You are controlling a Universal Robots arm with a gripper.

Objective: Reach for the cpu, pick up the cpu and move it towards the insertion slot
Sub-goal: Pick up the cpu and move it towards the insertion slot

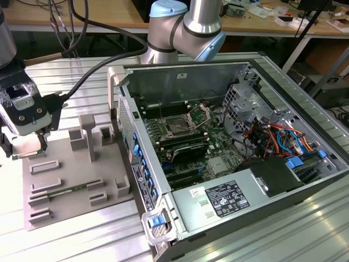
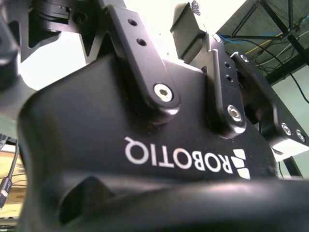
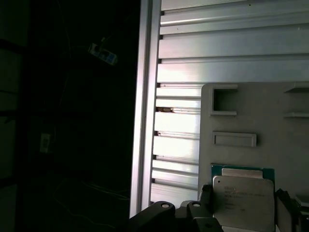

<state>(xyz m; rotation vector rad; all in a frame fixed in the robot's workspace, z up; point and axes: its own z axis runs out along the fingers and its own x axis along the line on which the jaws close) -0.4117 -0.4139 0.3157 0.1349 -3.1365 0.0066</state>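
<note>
The cpu (image 3: 244,195) is held flat, pale metal lid up with a thin green border showing along 1 edge. It is in the air above a corner of the grey tray (image 3: 270,125), close to the tray's edge. The pincer (image 1: 26,148) is raised over that spot, at the exterior view's left, and in the first wrist view it brackets the chip on 2 opposite sides. It is clamped on the cpu.

The step in hand looks like the pickup. To do it well, the hold should be square on the chip's edges and centred, so the chip stays level and does not pivot. The rise should be straight, since the tray's raised blocks stand near.

The tray rests on a ribbed metal surface (image 1: 98,234), with a green memory stick (image 1: 64,192) in a groove. The insertion slot (image 1: 179,127) is well apart, inside the open computer case (image 1: 163,76) towards the exterior view's right, its metal frame hinged up.
</note>
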